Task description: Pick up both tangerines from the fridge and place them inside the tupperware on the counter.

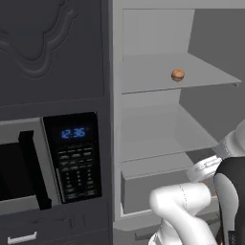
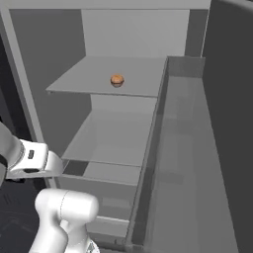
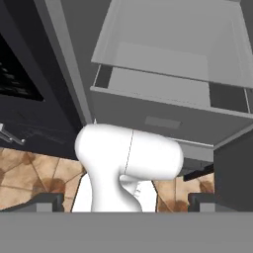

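So far, one tangerine (image 1: pixel 177 75) is seen on a fridge (image 2: pixel 133 29) shelf; the claw (image 3: pixel 126 203) is wide open and empty.

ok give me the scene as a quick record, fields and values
fridge: open, pale grey shelves
tangerine: one in sight, resting on the upper shelf, nothing touching it
drawer: at the fridge bottom, below the shelves
microwave: left of the fridge, blue clock lit
gripper: open, empty, low in front of the drawer
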You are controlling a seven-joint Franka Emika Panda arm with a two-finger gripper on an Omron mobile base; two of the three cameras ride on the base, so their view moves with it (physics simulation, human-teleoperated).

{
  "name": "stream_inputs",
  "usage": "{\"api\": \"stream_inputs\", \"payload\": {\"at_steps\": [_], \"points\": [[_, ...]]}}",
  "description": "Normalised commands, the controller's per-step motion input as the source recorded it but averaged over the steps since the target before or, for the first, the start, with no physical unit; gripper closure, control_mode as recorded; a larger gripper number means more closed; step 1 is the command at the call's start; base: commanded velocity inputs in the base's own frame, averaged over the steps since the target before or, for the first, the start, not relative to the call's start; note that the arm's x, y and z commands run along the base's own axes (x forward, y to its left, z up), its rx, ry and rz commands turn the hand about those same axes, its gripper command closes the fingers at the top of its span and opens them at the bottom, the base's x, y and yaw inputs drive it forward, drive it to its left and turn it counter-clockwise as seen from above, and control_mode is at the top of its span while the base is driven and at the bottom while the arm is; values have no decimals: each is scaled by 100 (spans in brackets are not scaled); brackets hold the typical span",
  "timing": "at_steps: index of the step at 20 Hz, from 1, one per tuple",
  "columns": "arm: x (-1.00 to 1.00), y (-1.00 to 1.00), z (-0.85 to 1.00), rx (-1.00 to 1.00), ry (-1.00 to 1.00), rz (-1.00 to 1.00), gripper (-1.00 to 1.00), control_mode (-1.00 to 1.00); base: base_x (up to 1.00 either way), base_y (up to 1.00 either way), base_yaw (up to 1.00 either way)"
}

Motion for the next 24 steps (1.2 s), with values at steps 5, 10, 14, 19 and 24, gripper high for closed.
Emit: {"api": "stream_inputs", "payload": {"at_steps": [5, 10, 14, 19, 24], "points": [[11, -4, 0, 5, 0, 2, -100, -100, 43, -19, 13], [32, -34, 18, 14, -1, 1, -100, -100, 0, 0, 0], [26, -42, 43, 5, -3, -1, -100, -100, 0, 0, 0], [36, -21, 45, 0, 0, -22, -100, -100, 0, 0, 0], [49, -16, 36, 0, 0, -34, -100, -100, 0, 0, 0]]}}
